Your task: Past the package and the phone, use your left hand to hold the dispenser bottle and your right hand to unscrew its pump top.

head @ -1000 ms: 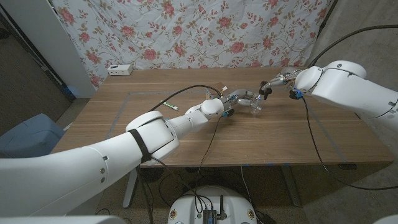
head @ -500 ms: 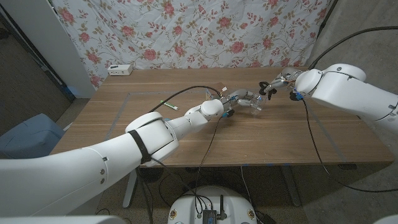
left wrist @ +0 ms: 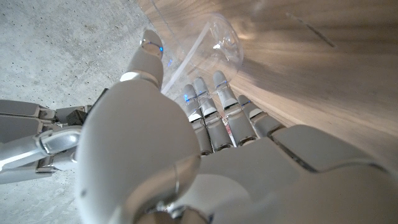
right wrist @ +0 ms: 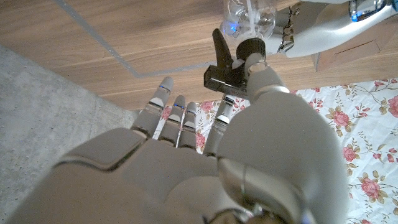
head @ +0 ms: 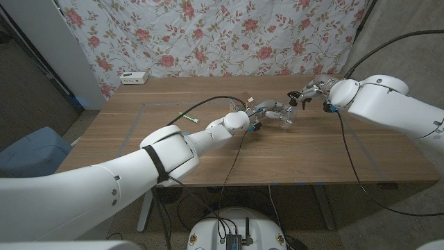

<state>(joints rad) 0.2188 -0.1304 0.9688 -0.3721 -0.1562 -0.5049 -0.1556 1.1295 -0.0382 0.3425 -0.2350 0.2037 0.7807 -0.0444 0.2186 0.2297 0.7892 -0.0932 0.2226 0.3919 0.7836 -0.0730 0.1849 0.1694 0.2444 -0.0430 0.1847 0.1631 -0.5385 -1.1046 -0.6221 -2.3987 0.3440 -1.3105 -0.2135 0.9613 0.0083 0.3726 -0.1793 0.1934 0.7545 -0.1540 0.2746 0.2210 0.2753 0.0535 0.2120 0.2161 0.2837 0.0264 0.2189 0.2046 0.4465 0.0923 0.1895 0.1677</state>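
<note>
Clear dispenser bottle [head: 283,116] in left robot hand [head: 267,111], right robot hand [head: 305,94] on pump top [right wrist: 233,68]

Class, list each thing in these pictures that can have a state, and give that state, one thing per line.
dispenser bottle: clear, roughly upright, held in the left hand.
pump top: black, on the bottle's neck, gripped by the right hand.
left hand: fingers wrapped around the bottle.
right hand: fingers on the pump top.
white box: resting at the table's far edge, untouched.
</note>
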